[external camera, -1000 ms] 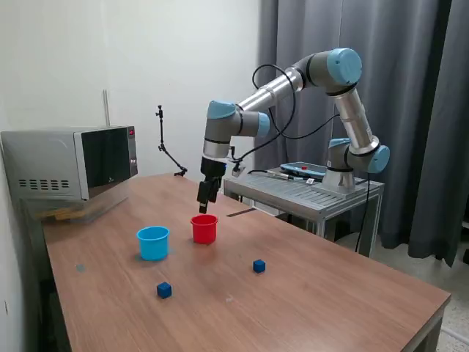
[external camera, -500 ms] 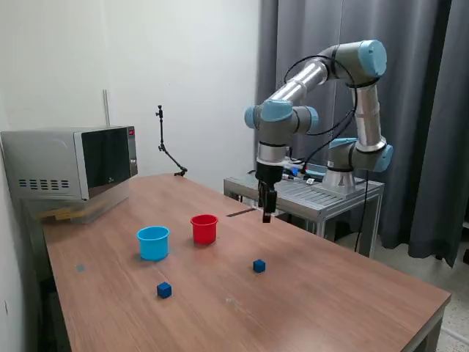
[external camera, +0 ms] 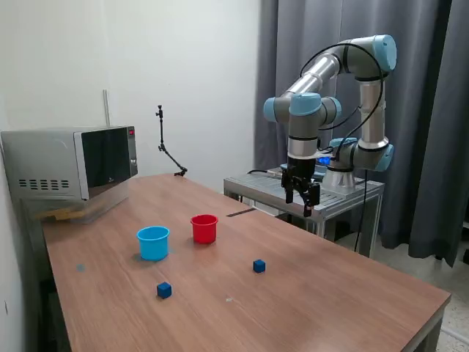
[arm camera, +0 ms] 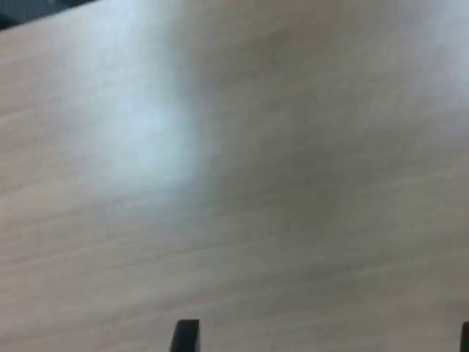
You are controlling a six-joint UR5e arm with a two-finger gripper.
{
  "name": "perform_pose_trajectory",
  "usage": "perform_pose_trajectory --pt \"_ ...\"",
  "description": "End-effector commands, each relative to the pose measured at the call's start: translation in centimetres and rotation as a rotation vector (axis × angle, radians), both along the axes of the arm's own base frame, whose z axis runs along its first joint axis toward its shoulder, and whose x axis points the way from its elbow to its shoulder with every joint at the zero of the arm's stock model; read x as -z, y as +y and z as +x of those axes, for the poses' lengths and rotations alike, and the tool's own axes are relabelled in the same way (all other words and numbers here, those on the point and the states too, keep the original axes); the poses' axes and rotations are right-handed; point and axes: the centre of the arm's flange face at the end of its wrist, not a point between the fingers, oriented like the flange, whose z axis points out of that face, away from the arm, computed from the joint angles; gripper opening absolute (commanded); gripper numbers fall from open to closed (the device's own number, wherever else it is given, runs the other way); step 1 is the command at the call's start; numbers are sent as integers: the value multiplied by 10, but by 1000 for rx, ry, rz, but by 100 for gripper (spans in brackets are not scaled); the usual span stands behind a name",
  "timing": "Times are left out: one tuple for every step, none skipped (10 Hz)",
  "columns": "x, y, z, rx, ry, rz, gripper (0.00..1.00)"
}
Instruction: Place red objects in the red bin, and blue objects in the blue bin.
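The red bin (external camera: 204,228) and the blue bin (external camera: 153,242) stand side by side on the wooden table (external camera: 330,293). Two blue objects lie in front of them: one cube (external camera: 259,265) towards the exterior view's right, the other (external camera: 164,290) nearer the front. No red cubes are visible. My gripper (external camera: 301,200) hangs open and empty above the table's far edge, well to the right of the red bin. The wrist view is blurred, with only bare wood under the gripper (arm camera: 322,341) and two dark fingertips (arm camera: 185,336) at the edge.
A microwave (external camera: 73,165) sits at the back on the exterior view's left. A thin black stand (external camera: 165,150) rises behind the table. The arm's base is mounted on a metal cart (external camera: 322,194) beside the table, with dark curtains (external camera: 425,125) behind it.
The arm has swung from just above the red bin towards the exterior view's right, ending over the table's far edge. Cups and cubes have not moved.
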Motion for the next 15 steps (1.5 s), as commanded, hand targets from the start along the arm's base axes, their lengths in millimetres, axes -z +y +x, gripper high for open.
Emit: perform_pose_trajectory --pt "-2 -7 1 -9 -13 -52 100" --pt "-3 -6 -2 -13 17 -34 100" --pt "-8 -7 -5 -18 31 -36 100" --pt "-13 -7 -9 -28 46 -39 100" --pt "-15 -9 -13 -52 57 -44 100" --pt "-5 -12 -20 -70 49 -43 100" --pt "16 -16 -25 -76 22 -40 100" --pt "30 -19 -25 -82 0 -39 100" --pt "48 -36 -17 -122 -30 -37 100" --pt "61 -37 -13 -130 -35 -38 100" --pt "73 -38 -14 -128 -23 -41 100" --pt "90 -38 -19 -128 -30 -39 100" --pt "110 -40 -21 -133 -51 -33 100" --pt "110 -41 -24 -133 -38 -33 100" --pt "108 -35 -31 -123 -25 -34 100"
